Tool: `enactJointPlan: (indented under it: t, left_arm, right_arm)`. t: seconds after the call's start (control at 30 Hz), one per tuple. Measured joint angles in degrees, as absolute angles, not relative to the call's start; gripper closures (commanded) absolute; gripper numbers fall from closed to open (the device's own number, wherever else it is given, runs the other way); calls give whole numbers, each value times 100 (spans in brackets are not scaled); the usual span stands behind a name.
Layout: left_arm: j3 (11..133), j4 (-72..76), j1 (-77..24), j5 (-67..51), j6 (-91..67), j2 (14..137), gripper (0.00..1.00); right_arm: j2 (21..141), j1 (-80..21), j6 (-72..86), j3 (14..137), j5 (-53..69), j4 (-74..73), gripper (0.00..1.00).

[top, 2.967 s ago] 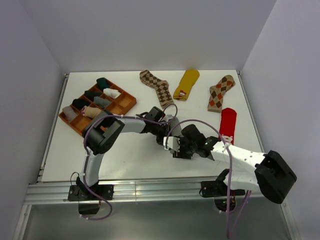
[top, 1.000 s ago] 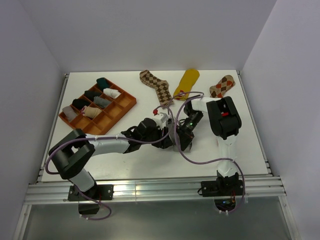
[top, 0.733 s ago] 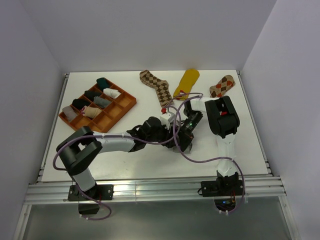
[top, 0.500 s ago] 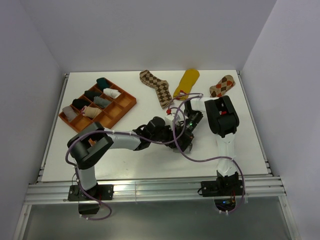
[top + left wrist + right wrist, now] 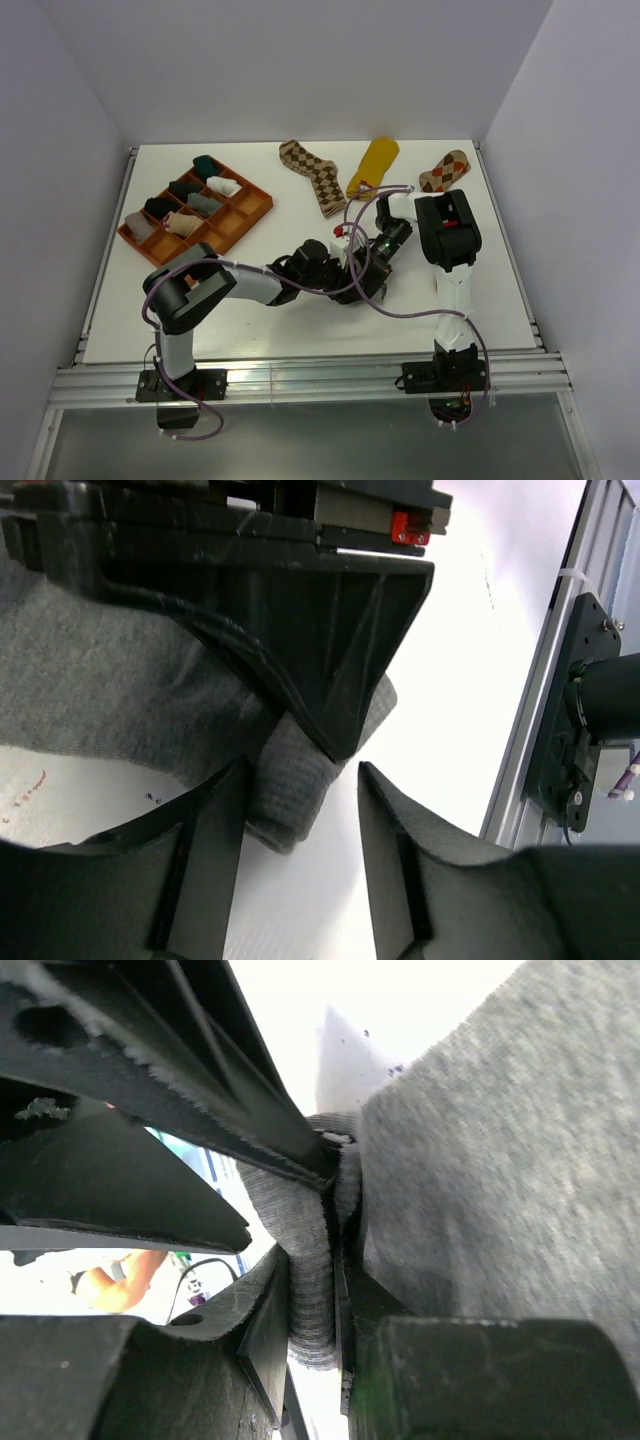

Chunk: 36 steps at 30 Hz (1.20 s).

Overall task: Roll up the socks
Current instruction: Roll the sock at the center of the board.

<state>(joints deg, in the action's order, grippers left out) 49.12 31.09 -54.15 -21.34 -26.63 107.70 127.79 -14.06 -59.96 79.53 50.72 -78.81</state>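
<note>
Grey sock lies mid-way across the worktop, pinched in your right tool. Your left tool has slid in, fingers spread around the rolled end, so you can keep rolling.

Both arms are made of white tubes joined by chunky black blocks. The left arm and the right arm each trail a thin purple cable in loose loops. Their black bases sit just past the table's near edge. The right arm's big block has a red sock showing through a gap. The left gripper has smooth, flat black fingers.
</note>
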Motion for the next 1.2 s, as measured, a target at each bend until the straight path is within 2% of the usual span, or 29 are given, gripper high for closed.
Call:
enactJointPlan:
  t: [0.17, 0.23, 0.27, 0.3, 0.37, 0.4, 0.57, 0.77, 1.2]
  left_arm:
    - [4888, 3236, -5408, -2167, -2718, 10792, 57]
    - [4888, 3275, -5404, -2176, -2792, 10829, 66]
    - [4888, 3277, -5400, -2171, -2823, 10855, 71]
    - [4888, 3275, -5391, -2176, -2867, 10879, 82]
    - [4932, 3258, -5387, -2198, -2989, 10934, 92]
    - [4993, 3190, -5387, -2222, -3039, 10960, 100]
    - [5277, 2729, -5391, -2241, -3326, 11019, 100]
    - [5677, 1966, -5358, -2233, -3852, 11091, 100]
    - [5815, 1505, -4890, -3282, -4934, 11325, 100]
  right_arm:
    - [12814, -1334, -5896, 7975, 5061, -7900, 88]
    - [12829, -1330, -5837, 7975, 5039, -7913, 87]
    - [12838, -1328, -5815, 7975, 5017, -7922, 84]
    - [12842, -1328, -5782, 7975, 5000, -7931, 82]
    - [12842, -1328, -5684, 7972, 4941, -7913, 74]
    - [12838, -1323, -5618, 7968, 4895, -7909, 72]
    - [12473, -1286, -5221, 7684, 4709, -7522, 57]
    - [11456, -1284, -4816, 7218, 4410, -6652, 46]
    - [9338, -851, -4167, 5966, 4147, -4987, 44]
